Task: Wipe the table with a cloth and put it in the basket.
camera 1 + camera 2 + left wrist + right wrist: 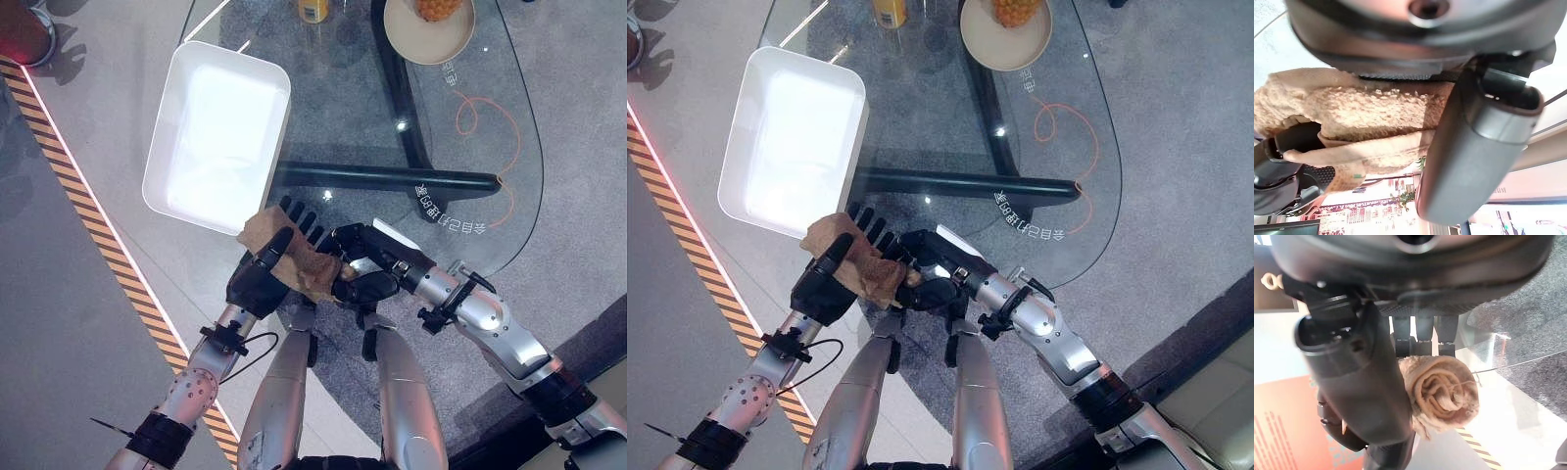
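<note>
2 robot hands meet at the near edge of the glass table (pixel 460 196), just below the white basket (pixel 217 137) at its left end. The left robot hand (pixel 257 282) has its thumb curled over the tan cloth (pixel 299 262), not yet gripping it. The right robot hand (pixel 367 264) curls its fingers onto the cloth's bunched other end.

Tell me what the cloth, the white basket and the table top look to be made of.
Cloth: tan, nubbly pile like terry or microfibre, soft enough to roll up between the left hand and right hand. Basket: smooth, glossy white with rounded corners, probably plastic. Table top: clear glass; its dark base and the floor show through it.
</note>
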Available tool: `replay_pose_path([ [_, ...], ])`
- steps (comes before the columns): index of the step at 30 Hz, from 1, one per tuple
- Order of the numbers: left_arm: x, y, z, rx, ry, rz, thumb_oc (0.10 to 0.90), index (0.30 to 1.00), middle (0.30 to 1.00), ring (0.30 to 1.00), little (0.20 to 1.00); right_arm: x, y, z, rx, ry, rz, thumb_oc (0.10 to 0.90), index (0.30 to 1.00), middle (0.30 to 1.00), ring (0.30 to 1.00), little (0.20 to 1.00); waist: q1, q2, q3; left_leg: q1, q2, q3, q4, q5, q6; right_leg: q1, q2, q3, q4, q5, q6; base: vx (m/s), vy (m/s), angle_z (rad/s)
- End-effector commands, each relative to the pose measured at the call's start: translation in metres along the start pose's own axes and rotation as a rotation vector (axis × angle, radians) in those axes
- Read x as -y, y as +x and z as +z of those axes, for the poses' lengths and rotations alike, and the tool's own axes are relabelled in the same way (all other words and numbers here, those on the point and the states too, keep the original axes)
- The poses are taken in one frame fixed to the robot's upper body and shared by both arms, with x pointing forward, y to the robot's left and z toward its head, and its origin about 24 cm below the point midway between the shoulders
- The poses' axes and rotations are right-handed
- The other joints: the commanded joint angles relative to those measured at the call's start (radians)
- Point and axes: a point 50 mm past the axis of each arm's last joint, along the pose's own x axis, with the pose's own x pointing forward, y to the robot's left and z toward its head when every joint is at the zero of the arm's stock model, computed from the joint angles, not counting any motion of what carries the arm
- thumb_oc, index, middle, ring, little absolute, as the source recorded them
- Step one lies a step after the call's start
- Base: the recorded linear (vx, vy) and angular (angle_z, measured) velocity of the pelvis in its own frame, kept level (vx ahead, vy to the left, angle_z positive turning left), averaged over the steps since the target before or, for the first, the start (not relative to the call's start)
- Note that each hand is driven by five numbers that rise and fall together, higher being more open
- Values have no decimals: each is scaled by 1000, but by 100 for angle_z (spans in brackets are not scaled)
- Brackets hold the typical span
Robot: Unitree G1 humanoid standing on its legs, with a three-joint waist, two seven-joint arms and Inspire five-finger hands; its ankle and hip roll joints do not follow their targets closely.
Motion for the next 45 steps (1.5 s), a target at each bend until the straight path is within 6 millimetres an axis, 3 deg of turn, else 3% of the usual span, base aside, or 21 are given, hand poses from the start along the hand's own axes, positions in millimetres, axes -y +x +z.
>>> replay_pose_path([
  [1, 43, 16, -3, 2, -2, -282, 800, 900, 900, 900, 900, -15, 9, 50, 227, -106, 125, 100, 300, 300, 300, 200, 7, 18, -27, -34, -43, 15, 106, -69, 33, 44, 54, 11, -94, 56, 11, 0, 0, 0],
  [5, 41, 17, -5, 14, -4, -281, 800, 900, 900, 900, 900, -17, 13, 51, 229, -112, 120, 100, 300, 300, 300, 200, 8, 20, -27, -31, -44, 18, 107, -71, 36, 45, 54, 16, -93, 56, 12, -2, 16, 0],
  [6, 43, 18, -4, 23, -6, -295, 495, 639, 639, 639, 595, -15, 14, 52, 227, -115, 110, 100, 300, 300, 300, 200, 8, 20, -27, -33, -45, 19, 106, -69, 37, 42, 54, 16, -92, 58, 12, 0, 0, 0],
  [7, 42, 17, -4, 30, -6, -293, 262, 439, 439, 439, 362, -15, 14, 52, 225, -115, 106, 100, 300, 300, 300, 200, 9, 20, -27, -31, -45, 20, 107, -72, 37, 44, 54, 17, -92, 56, 12, 0, 0, 0],
  [8, 43, 17, -3, 42, -14, -292, 100, 300, 300, 300, 200, -14, 14, 51, 223, -114, 96, 100, 300, 300, 300, 200, 10, 19, -27, -29, -46, 19, 105, -72, 38, 44, 55, 18, -93, 56, 12, 0, 0, 0],
  [32, 40, 14, -2, 132, -42, -283, 100, 300, 300, 300, 200, -1, 11, 51, 245, -77, -97, 100, 300, 300, 300, 200, 7, 9, -27, -24, -47, 25, 107, -91, 54, 43, 55, 27, -97, 63, 20, 0, 0, 0],
  [33, 41, 15, -1, 134, -41, -282, 100, 300, 300, 300, 200, 0, 12, 50, 244, -83, -105, 243, 422, 422, 422, 343, 7, 8, -27, -27, -46, 25, 109, -91, 54, 39, 54, 27, -95, 65, 20, 0, 0, 0],
  [34, 41, 14, -2, 135, -41, -280, 100, 300, 300, 300, 200, 0, 11, 50, 242, -85, -107, 435, 587, 587, 587, 535, 7, 8, -27, -24, -46, 26, 110, -94, 55, 42, 54, 27, -94, 62, 21, 0, 0, 0],
  [35, 40, 14, -2, 137, -41, -279, 100, 300, 300, 300, 200, 0, 11, 50, 241, -89, -115, 800, 900, 900, 900, 900, 6, 7, -27, -25, -45, 26, 112, -95, 55, 42, 53, 27, -93, 62, 21, 0, 0, 0],
  [45, 38, 10, 3, 171, -17, -260, 100, 300, 300, 300, 200, 17, -1, 48, 228, -100, -285, 800, 900, 900, 900, 900, 2, -3, -27, -28, -44, 25, 119, -106, 60, 40, 53, 28, -91, 62, 26, 0, 0, 0],
])
